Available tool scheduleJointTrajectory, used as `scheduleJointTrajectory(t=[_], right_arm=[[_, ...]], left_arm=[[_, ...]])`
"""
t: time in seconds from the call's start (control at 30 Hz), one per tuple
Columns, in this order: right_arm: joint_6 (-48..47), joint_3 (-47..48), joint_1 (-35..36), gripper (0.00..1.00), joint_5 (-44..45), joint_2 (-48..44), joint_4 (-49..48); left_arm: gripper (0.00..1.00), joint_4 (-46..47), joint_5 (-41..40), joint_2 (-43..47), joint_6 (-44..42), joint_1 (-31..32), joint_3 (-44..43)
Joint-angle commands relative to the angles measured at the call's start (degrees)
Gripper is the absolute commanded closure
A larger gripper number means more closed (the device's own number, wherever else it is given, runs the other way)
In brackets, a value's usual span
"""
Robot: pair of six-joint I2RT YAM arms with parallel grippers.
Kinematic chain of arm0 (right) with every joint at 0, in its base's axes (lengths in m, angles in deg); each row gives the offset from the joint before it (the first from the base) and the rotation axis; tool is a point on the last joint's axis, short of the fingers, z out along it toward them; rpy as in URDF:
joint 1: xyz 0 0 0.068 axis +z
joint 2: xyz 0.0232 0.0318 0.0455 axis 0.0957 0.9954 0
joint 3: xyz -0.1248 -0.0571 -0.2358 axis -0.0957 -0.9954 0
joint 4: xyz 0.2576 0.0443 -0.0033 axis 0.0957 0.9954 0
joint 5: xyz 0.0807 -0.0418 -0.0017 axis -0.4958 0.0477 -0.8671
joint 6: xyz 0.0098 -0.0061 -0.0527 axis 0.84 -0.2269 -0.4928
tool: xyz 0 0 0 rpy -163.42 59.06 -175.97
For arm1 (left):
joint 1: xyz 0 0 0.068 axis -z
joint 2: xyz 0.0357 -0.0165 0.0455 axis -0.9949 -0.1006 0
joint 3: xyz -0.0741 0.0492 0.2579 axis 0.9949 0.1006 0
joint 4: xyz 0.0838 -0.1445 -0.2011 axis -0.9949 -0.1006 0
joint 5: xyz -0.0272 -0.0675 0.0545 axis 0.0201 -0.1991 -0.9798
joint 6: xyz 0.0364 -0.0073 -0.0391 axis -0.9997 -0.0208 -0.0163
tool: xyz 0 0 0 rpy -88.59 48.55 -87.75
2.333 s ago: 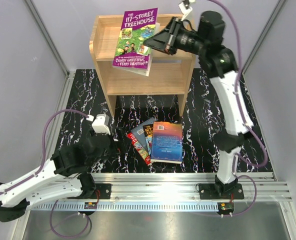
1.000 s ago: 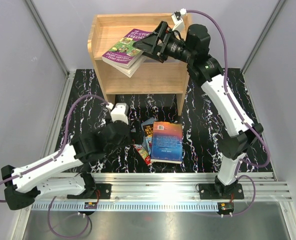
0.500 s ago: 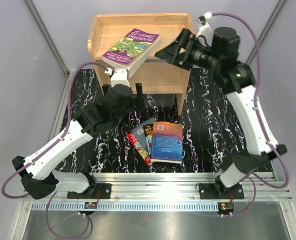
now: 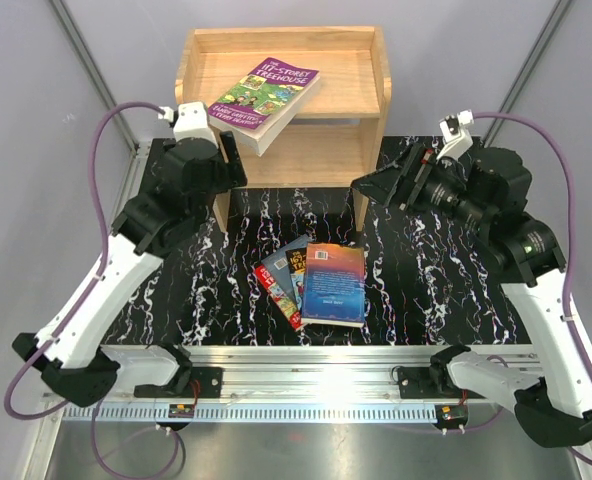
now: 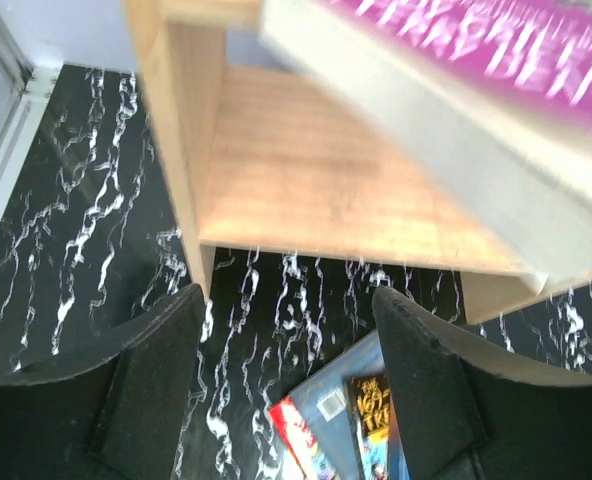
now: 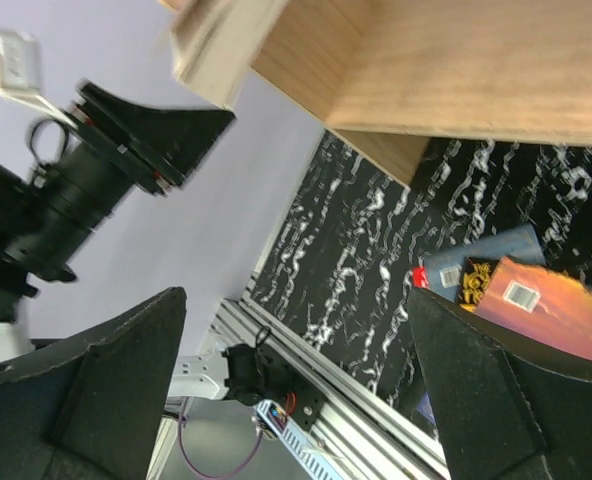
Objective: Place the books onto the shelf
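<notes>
With the left end effector and right end effector both spread and empty, the purple book rests tilted on the shelf's top rim while the other books lie on the bench: light, glossy, floppy, probably best pinched near the spine.

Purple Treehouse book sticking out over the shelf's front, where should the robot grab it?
Probably by the overhanging near corner of the purple paperback book, coming from the front of the light wooden shelf. The book rests across the top's front rim, so that corner has open room above and below for fingers.
</notes>
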Motion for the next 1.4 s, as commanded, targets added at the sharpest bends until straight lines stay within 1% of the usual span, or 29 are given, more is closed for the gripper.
scheduleJointTrajectory(t=[0.0, 0.07, 0.13, 0.2, 0.23, 0.37, 0.53, 0.57, 0.63, 0.7, 0.77, 0.83, 0.9, 1.0, 1.03, 1.1, 1.17, 1.27, 1.37], right_arm=[[-0.1, -2.0, 0.0, 0.00, 2.9, -2.1, 0.7], [-0.9, -2.7, 0.0, 0.00, 3.5, -3.0, 1.6], [-1.8, -3.1, 0.0, 0.00, 4.4, -3.7, 3.1], [-2.3, -3.2, 0.0, 0.00, 5.4, -4.2, 4.5], [-2.7, -3.5, 0.0, 0.00, 5.7, -4.3, 4.7], [-2.7, -5.4, 0.0, 0.00, 5.9, -5.2, 4.6], [-2.4, -7.7, 0.0, 0.00, 5.6, -5.9, 4.2], [-2.3, -8.1, 0.0, 0.00, 5.6, -5.9, 4.0], [-2.3, -8.5, 0.0, 0.00, 5.4, -6.3, 3.9], [-2.4, -9.0, 0.0, 0.00, 5.1, -6.5, 4.2], [-2.4, -9.8, 0.1, 0.00, 5.0, -6.9, 4.5], [-2.3, -10.6, 0.0, 0.00, 5.0, -7.7, 4.7], [-2.2, -11.3, 0.0, 0.00, 4.5, -8.4, 4.6], [-1.1, -13.8, 0.0, 0.00, 3.5, -9.1, 3.5], [-0.6, -14.3, 0.0, 0.00, 3.0, -9.3, 3.1], [0.1, -16.0, 0.0, 0.00, 2.3, -9.6, 2.1], [0.7, -17.1, 0.0, 0.00, 1.9, -9.9, 1.6], [0.9, -18.5, 0.0, 0.00, 1.7, -10.5, 1.5], [0.6, -18.9, 0.0, 0.00, 2.2, -11.2, 2.5]], left_arm=[[0.29, 2.7, 1.7, -4.9, -2.9, -1.0, -6.1], [0.30, 3.8, 2.9, -7.9, -3.0, -1.2, -8.0], [0.30, 4.3, 4.6, -11.0, -2.6, -1.2, -11.6], [0.31, 4.3, 7.6, -13.2, -1.7, -1.3, -14.4], [0.31, 4.1, 8.7, -15.3, -0.3, -1.2, -17.0], [0.32, 4.7, 13.9, -19.7, 2.1, -0.8, -21.3], [0.32, 4.4, 17.2, -26.0, 3.4, 0.0, -28.7], [0.32, 4.0, 18.8, -26.8, 2.8, 0.8, -32.2], [0.31, 1.1, 19.0, -28.7, 2.0, 2.2, -36.2], [0.31, -0.1, 19.4, -27.7, 1.6, 4.0, -38.7], [0.30, 0.9, 21.0, -25.0, 1.6, 4.7, -37.5], [0.30, 2.6, 20.9, -19.4, 1.2, 4.6, -33.4], [0.29, 3.3, 17.7, -14.8, -0.1, 4.5, -30.3], [0.28, 3.8, 15.1, -11.9, -3.0, 2.3, -29.2], [0.29, 3.0, 15.1, -11.9, -3.1, 0.3, -29.5], [0.30, 3.1, 16.0, -12.2, -3.5, -1.3, -30.0], [0.31, 5.0, 16.8, -12.8, -5.0, -3.0, -29.9], [0.31, 7.4, 19.2, -15.3, -6.0, -6.0, -30.8], [0.31, 9.1, 22.2, -18.7, -4.7, -9.3, -32.1]])
